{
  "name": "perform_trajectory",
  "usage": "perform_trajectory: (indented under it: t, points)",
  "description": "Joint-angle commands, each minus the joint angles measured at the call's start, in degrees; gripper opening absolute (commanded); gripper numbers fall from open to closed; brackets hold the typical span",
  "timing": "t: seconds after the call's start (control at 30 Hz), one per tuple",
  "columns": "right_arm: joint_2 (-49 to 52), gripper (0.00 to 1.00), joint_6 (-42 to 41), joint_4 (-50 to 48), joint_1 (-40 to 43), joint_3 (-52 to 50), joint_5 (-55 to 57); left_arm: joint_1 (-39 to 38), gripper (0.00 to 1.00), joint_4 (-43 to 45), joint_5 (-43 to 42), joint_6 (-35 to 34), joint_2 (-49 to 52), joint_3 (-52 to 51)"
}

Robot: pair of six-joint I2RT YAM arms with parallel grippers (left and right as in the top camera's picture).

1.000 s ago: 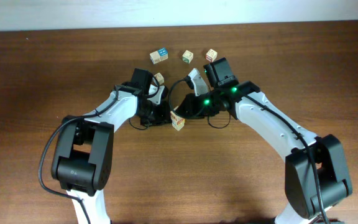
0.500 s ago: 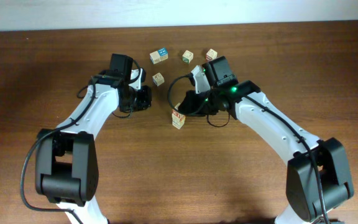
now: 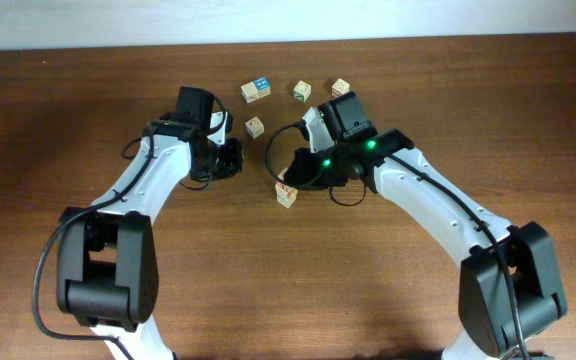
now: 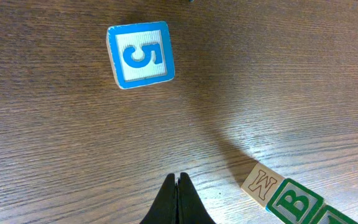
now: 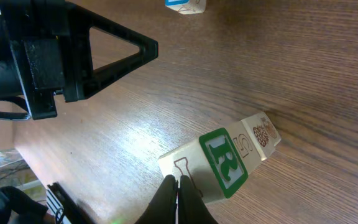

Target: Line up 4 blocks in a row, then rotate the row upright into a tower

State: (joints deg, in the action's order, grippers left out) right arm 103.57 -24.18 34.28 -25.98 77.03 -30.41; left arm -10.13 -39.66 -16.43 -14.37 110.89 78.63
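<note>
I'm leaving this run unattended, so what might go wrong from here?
The shut right hand sits at the corner of the R block. A push may slip off, or drag the neighbouring block touching it. The left hand hangs nearby, so the arms might clash.

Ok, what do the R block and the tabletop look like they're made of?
R block: likely light wood, matte and unvarnished-looking; pale bare sides, green ink printed on the face.
Tabletop: dark brown wood or wood-look laminate, can't tell which; long grain lines, with a soft sheen where light hits.
</note>
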Motion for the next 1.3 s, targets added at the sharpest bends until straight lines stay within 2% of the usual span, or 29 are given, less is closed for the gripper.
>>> perform_trajectory:
  t: [0.0,0.2,0.47,1.27]
  points:
    - [2.73,0.12,0.24,1.36,-0.26,-0.48,5.35,0.24,0.00,-0.07,0.42,0.94,-0.94,0.59]
    - [2.73,0.13,0.07,2.38,-0.28,1.44,4.94,0.24,0.00,-0.09,0.39,0.96,-0.96,0.59]
    - [2.73,0.23,0.07,1.99,-0.79,2.08,3.87,0.24,0.00,-0.09,0.39,0.96,-0.94,0.59]
    - [2.05,0.24,0.11,3.91,-1.81,5.92,3.89,0.24,0.00,-0.09,0.39,0.96,-0.94,0.59]
